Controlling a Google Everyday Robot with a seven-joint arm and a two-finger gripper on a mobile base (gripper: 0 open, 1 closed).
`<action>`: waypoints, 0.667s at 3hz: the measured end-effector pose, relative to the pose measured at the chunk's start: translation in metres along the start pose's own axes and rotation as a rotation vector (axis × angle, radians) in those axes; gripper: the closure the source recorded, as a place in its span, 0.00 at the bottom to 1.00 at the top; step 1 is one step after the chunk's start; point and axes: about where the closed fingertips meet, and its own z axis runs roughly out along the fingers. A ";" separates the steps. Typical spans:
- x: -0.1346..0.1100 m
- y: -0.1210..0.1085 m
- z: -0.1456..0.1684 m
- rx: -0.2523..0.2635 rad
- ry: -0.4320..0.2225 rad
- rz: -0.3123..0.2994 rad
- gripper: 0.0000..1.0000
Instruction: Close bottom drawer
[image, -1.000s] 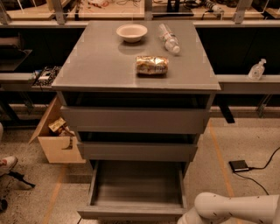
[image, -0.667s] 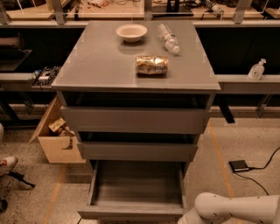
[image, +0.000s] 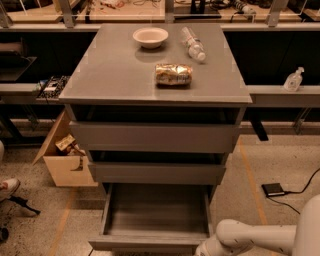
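I see the bottom drawer (image: 156, 215) pulled well out of the grey cabinet (image: 115, 75), its shallow box open (the two drawers above sit further in). My arm (image: 260, 237) comes in from the lower right, and the gripper (image: 202, 250) seems to sit at the very bottom of my view, just beside the drawer's front right corner; I cannot tell whether it is released or clenched
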 end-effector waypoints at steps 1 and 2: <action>-0.020 -0.027 0.030 -0.002 -0.047 0.004 1.00; -0.032 -0.050 0.054 0.000 -0.088 0.018 1.00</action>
